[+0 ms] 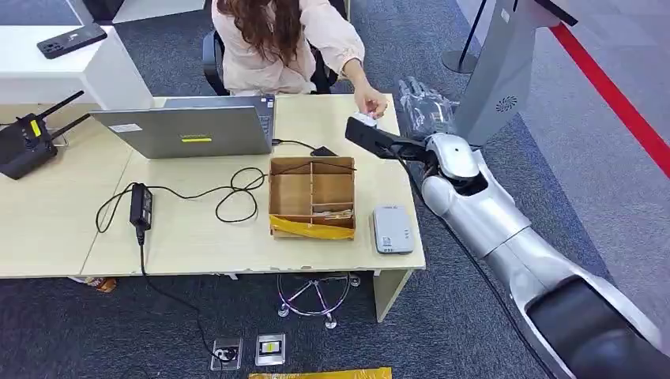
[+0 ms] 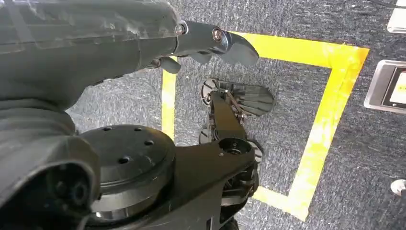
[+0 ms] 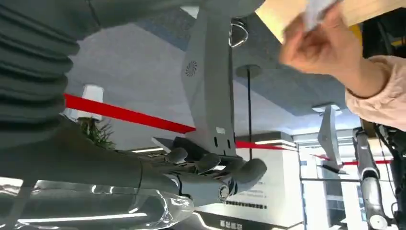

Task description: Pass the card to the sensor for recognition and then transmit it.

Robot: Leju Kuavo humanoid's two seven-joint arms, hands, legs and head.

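Observation:
A person's hand (image 1: 370,101) holds the small white card (image 1: 363,119) over the far right part of the table; the right wrist view shows the card (image 3: 317,9) pinched in that hand (image 3: 320,50). My right hand (image 1: 424,103) reaches past the table's right edge, just right of the person's hand, fingers apart and holding nothing. In the right wrist view clear plastic shows along its fingers (image 3: 210,165). The grey-white sensor (image 1: 393,229) lies flat near the table's front right corner. My left hand (image 2: 210,43) hangs over the floor, holding nothing.
A divided cardboard box (image 1: 312,197) stands left of the sensor. A laptop (image 1: 193,130), a black power brick (image 1: 141,204) with looped cable and a black router (image 1: 28,142) lie further left. A grey kiosk post (image 1: 506,71) rises right of my hand.

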